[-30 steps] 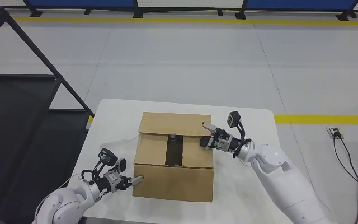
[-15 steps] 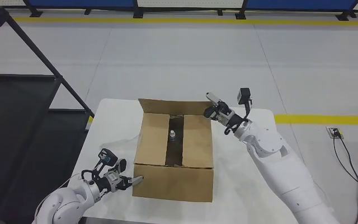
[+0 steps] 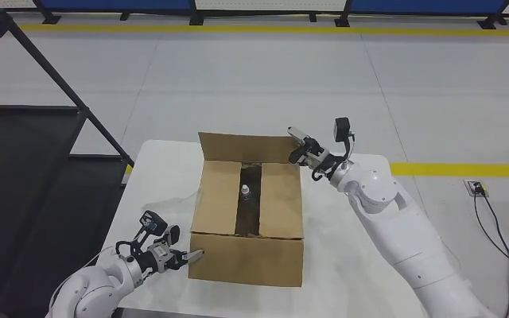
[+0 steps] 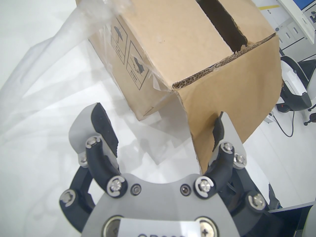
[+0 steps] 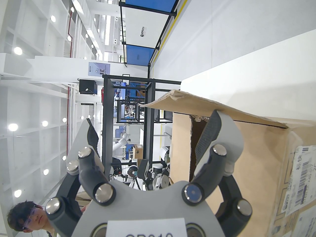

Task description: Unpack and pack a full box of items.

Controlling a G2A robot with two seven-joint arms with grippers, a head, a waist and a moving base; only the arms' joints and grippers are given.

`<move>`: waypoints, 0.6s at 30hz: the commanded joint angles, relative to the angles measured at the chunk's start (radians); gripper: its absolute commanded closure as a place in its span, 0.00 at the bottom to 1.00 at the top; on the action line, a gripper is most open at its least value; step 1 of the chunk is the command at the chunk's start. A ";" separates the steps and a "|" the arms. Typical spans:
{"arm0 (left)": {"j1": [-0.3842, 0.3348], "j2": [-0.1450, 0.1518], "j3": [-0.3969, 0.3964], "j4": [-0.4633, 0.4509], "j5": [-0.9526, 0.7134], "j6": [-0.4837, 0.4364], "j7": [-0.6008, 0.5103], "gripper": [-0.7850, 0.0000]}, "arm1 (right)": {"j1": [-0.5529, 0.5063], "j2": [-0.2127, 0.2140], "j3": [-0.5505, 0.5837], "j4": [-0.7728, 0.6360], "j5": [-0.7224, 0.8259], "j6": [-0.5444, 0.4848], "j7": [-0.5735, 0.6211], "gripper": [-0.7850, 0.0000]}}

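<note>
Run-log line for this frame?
box: far flap up | right claw: open at far flap | left claw: open at near corner
</note>
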 commanded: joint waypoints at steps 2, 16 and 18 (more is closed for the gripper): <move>0.000 0.000 0.000 0.000 0.000 0.000 0.000 0.00 | 0.014 -0.016 -0.008 0.036 0.062 0.014 -0.021 0.00; 0.033 0.007 0.017 -0.024 0.031 0.033 0.041 0.00 | 0.277 -0.173 -0.199 0.473 0.097 -0.013 -0.123 0.00; 0.037 0.008 0.019 -0.023 0.033 0.034 0.045 0.00 | 0.300 -0.193 -0.218 0.528 0.095 -0.002 -0.107 0.00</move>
